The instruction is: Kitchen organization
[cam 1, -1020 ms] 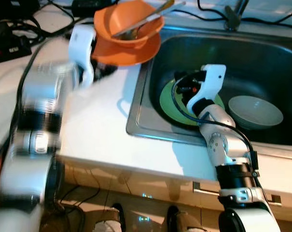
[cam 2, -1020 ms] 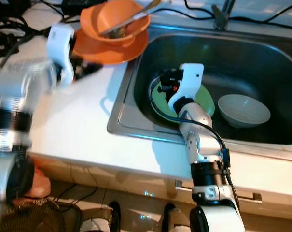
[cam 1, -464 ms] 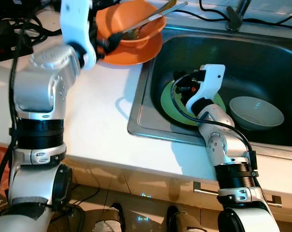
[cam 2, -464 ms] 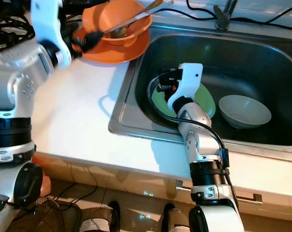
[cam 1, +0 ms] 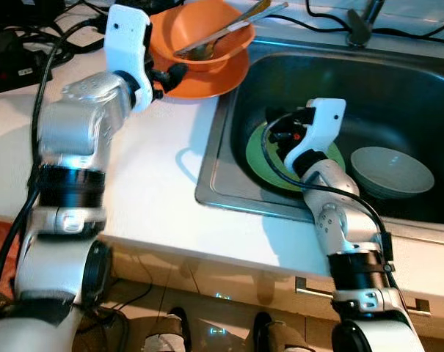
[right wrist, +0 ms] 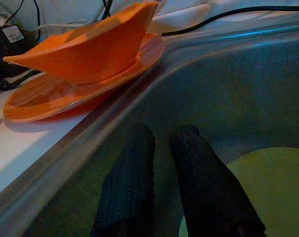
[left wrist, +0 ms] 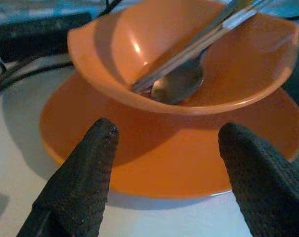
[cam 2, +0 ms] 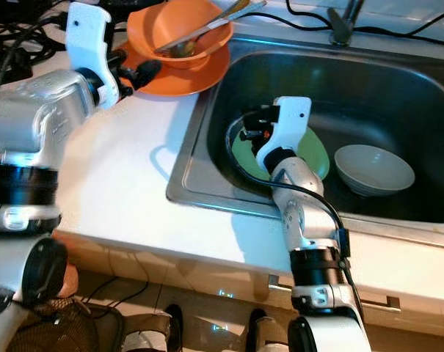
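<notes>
An orange bowl (cam 1: 196, 29) holding a metal spoon (left wrist: 176, 84) and other utensils sits on an orange plate (cam 1: 214, 79) on the white counter, just left of the sink. My left gripper (left wrist: 169, 129) is open, level with the plate's near-left edge, one finger on each side of it without touching. Down in the sink, my right gripper (right wrist: 164, 136) is shut on nothing and hovers over a green plate (cam 1: 260, 160) on the sink bottom. A pale bowl (cam 1: 392, 170) lies to the right of the green plate.
The steel sink rim (cam 1: 220, 196) runs between counter and basin. A faucet (cam 1: 359, 23) stands at the back. Black cables and a power strip (cam 1: 16, 62) crowd the counter's far left. Bare white counter (cam 1: 152, 176) lies in front of the orange plate.
My left arm rose a little beside the plate, moving only slightly sideways. The right arm has stayed put.
</notes>
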`<state>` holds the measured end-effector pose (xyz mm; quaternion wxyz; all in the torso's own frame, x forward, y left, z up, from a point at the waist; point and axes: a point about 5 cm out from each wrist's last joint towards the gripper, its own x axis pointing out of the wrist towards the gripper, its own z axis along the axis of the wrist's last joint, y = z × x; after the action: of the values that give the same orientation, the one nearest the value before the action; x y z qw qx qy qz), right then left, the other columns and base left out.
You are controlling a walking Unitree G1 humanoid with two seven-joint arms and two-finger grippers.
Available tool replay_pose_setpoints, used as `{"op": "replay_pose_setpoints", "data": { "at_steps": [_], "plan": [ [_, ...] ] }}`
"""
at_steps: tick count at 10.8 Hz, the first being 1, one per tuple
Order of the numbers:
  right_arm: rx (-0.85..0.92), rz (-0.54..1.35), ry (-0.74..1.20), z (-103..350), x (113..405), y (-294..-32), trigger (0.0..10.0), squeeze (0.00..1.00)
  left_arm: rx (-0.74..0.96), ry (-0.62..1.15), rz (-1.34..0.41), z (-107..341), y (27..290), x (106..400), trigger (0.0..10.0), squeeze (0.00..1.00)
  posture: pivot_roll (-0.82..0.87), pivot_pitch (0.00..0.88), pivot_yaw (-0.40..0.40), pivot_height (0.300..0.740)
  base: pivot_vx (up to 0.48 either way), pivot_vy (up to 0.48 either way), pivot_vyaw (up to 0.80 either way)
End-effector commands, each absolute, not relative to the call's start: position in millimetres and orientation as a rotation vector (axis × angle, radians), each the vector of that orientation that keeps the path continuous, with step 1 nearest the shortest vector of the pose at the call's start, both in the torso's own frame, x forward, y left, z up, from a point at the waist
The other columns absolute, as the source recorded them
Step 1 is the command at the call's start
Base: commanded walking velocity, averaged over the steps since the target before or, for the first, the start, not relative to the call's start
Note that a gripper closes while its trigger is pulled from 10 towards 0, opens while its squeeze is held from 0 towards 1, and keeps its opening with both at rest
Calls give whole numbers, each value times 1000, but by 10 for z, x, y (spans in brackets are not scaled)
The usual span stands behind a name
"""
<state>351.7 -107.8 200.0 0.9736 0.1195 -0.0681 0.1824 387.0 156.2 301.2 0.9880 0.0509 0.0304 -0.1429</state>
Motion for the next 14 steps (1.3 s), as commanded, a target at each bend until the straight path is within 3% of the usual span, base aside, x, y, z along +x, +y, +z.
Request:
{"op": "replay_pose_setpoints", "data": {
  "at_steps": [1,8,14],
  "plan": [
    [271,359,-61,1798,3471,-1074,10000,0,99,57,-283,3022,1536,3897,10000,0,84,260,26,740,0,0,0],
    [286,344,-31,1725,3332,-1058,10000,0,132,130,-314,2754,1329,4228,10000,0,50,299,40,740,0,0,0],
    [285,318,-27,1717,3290,-1118,10000,0,87,162,-274,2560,1285,4277,10000,0,10,286,44,740,0,0,0]
  ]
}}
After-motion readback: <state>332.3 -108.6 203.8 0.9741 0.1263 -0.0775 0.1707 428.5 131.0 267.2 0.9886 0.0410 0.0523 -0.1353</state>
